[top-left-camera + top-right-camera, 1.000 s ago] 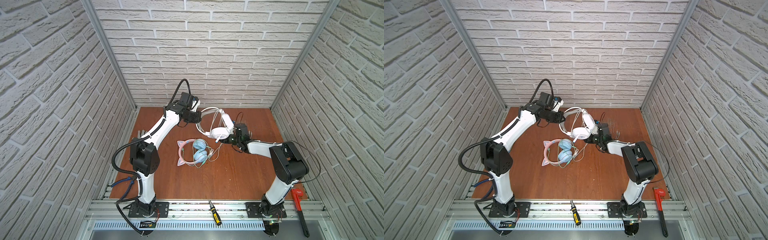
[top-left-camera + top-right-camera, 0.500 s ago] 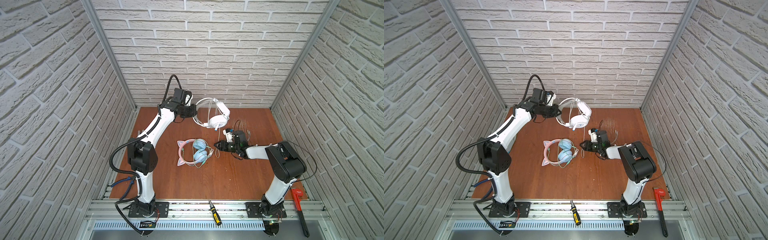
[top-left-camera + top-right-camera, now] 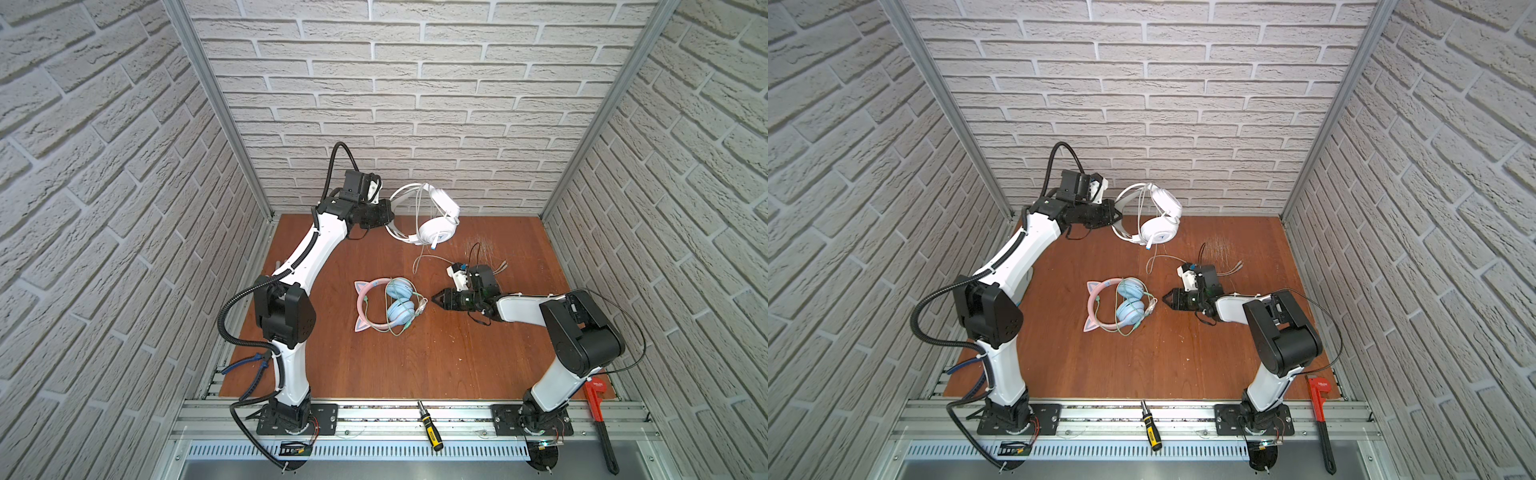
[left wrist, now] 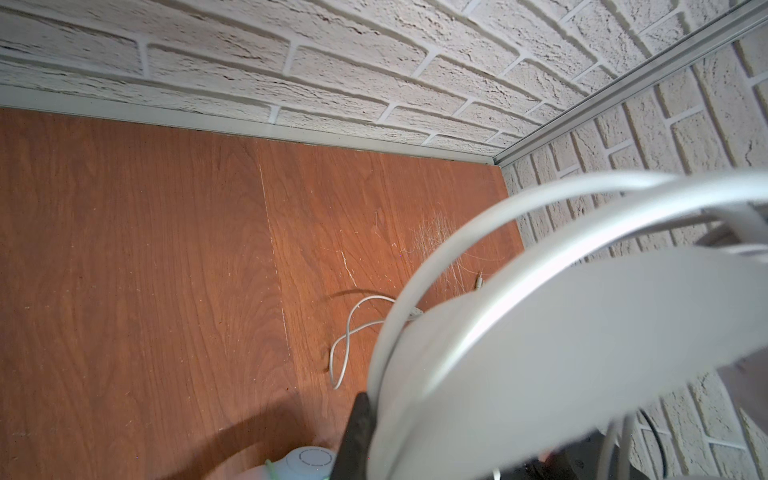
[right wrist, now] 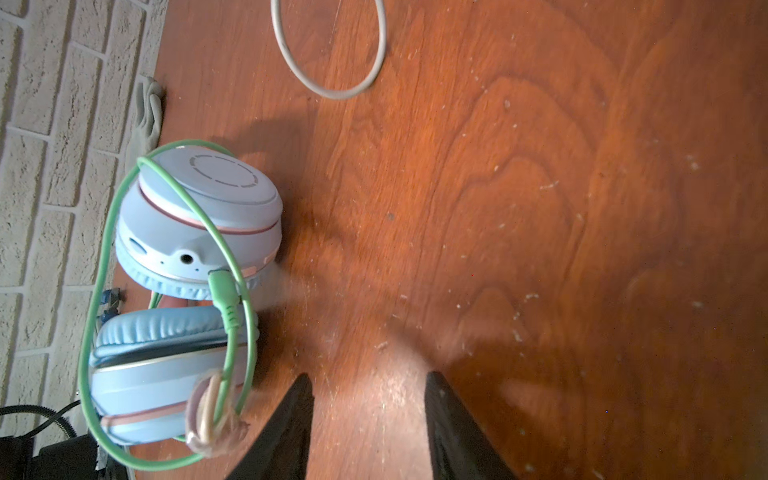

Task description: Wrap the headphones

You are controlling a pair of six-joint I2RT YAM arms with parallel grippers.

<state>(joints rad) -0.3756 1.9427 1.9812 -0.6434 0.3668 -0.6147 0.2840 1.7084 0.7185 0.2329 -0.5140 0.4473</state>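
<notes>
My left gripper (image 3: 388, 216) is shut on the headband of the white headphones (image 3: 436, 230), which hang in the air near the back wall in both top views (image 3: 1158, 232). The band (image 4: 582, 332) fills the left wrist view beside one black finger (image 4: 357, 432). Their white cable (image 3: 419, 266) drops to the table and loops there (image 5: 332, 89). The cat-ear headphones (image 3: 399, 307) lie flat mid-table, green cable coiled round the blue cups (image 5: 199, 208). My right gripper (image 3: 434, 299) is low over the wood just right of them, open and empty (image 5: 368, 382).
A screwdriver (image 3: 430, 426) and a red pipe wrench (image 3: 600, 415) lie on the front rail. Blue pliers (image 3: 245, 363) sit at the table's left edge. The white cable's plug end (image 3: 500, 266) rests behind my right wrist. Brick walls close in three sides.
My left gripper has carried the white headphones up and back toward the wall. My right gripper has left the white cup and dropped to the table beside the cat-ear pair.
</notes>
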